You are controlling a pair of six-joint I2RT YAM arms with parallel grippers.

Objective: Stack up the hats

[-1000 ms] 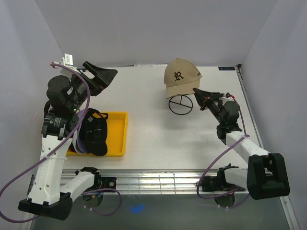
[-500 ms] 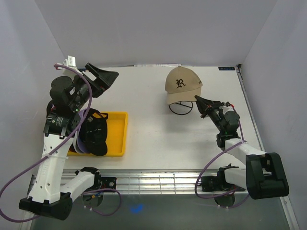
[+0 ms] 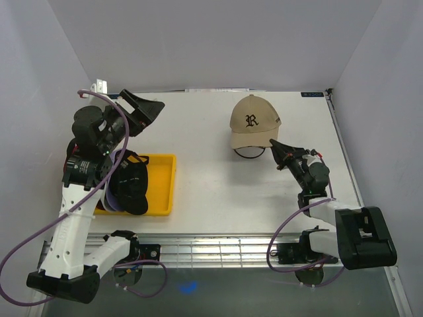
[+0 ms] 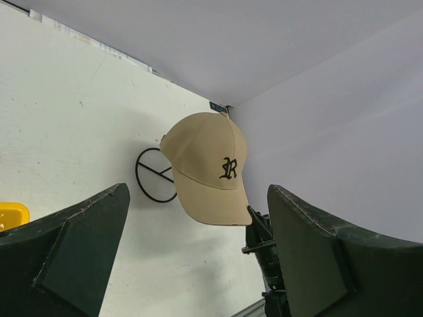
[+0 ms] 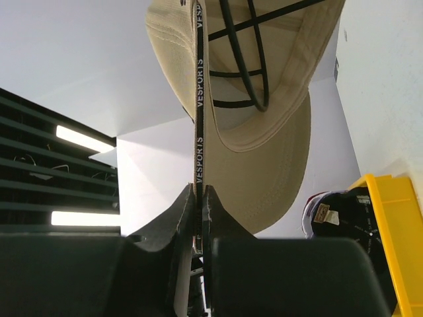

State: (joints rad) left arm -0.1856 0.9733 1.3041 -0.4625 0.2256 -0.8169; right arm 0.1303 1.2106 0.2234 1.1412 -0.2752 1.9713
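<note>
The tan cap (image 3: pixel 254 121) sits at the far right of the surface (image 3: pixel 211 132), draped over the black wire stand (image 3: pixel 248 153). From the right wrist camera the wires show inside its crown. The brim points toward the near edge, so its long axis runs near to far, with the dark logo facing up and forward.

The right fingers (image 3: pixel 277 149) are just at the near-right corner of the brim. They are pressed together on a thin black band with white lettering (image 5: pixel 199 99) that runs up the cap's edge, so this arm has the cap. The left fingers (image 3: pixel 149 105) hang spread wide and empty above the far left of the surface, well apart from the cap, with the cap framed between them from afar.

The other hats, a black cap (image 3: pixel 132 181) on top, lie in the yellow tray (image 3: pixel 166 188) at the near left. I judge the black wire stand to be where the stack belongs. If so, the cap must come down over the wires, and the right arm is the one placed to do it.

Compared with a second ago, the cap is lower and more level over the stand, hiding more of the wire ring, and the right arm has drawn back toward its base. The left arm has barely shifted.
</note>
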